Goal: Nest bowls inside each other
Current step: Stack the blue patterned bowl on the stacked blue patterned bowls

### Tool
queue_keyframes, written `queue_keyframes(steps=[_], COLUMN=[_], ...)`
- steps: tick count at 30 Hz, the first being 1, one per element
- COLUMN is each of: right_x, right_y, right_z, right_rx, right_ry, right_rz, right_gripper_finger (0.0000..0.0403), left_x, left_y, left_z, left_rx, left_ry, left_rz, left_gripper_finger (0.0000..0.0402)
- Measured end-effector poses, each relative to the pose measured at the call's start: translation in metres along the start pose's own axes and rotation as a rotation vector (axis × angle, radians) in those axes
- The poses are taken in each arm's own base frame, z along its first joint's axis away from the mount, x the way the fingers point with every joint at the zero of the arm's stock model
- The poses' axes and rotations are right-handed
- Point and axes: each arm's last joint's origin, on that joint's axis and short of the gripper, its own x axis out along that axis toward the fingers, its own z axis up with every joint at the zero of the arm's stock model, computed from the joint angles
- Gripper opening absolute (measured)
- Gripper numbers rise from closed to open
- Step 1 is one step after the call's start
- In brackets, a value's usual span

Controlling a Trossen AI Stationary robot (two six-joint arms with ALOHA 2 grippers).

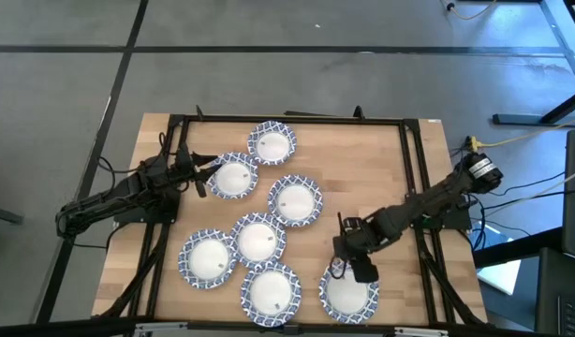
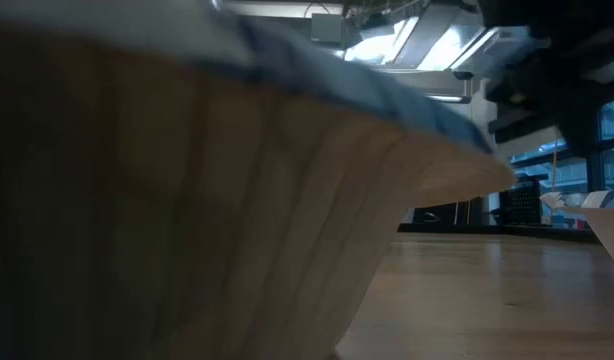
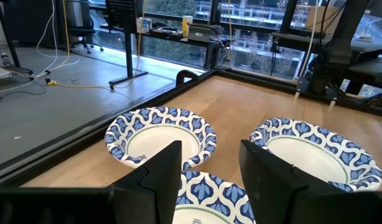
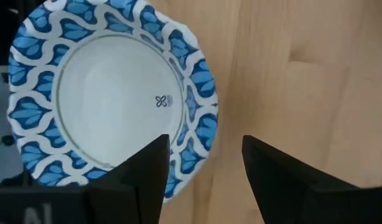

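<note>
Two end effectors poised over scattered bowls, none nested yet

Seven bowls (image 1: 258, 239), thin with scalloped blue-patterned rims, lie singly on the wooden bench (image 1: 381, 168). Left end effector (image 1: 201, 178), fingers parted and empty, hovers at the 10 o'clock bowl (image 1: 233, 177); right end effector (image 1: 348, 267), likewise parted and empty, straddles the 5 o'clock bowl's (image 1: 346, 292) rim, apparently lining up a pinch.
</note>
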Motion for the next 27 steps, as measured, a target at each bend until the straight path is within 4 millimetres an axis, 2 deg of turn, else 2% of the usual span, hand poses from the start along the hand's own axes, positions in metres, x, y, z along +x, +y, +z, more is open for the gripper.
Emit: queue_keyframes(steps=[6,16,23,27], right_x=[0.015,0.034,0.04,0.048], right_y=[0.005,-0.006,-0.007,-0.006], right_z=[-0.008,-0.024,-0.024,-0.023], right_rx=[0.07,0.16,0.185,0.186], right_ry=[-0.03,0.007,-0.013,0.015], right_rz=[0.024,-0.008,0.003,0.029], right_gripper_finger=[0.0204,0.0204,0.0203,0.0186], left_x=[0.0,0.0,0.0,0.0], left_y=[0.0,0.0,0.0,0.0], left_z=[0.0,0.0,0.0,0.0], left_rx=[-0.005,-0.006,-0.006,-0.006], left_ry=[0.0,0.0,0.0,0.0], left_rz=[0.0,0.0,0.0,0.0], left_gripper_finger=[0.0154,0.0154,0.0154,0.0154])
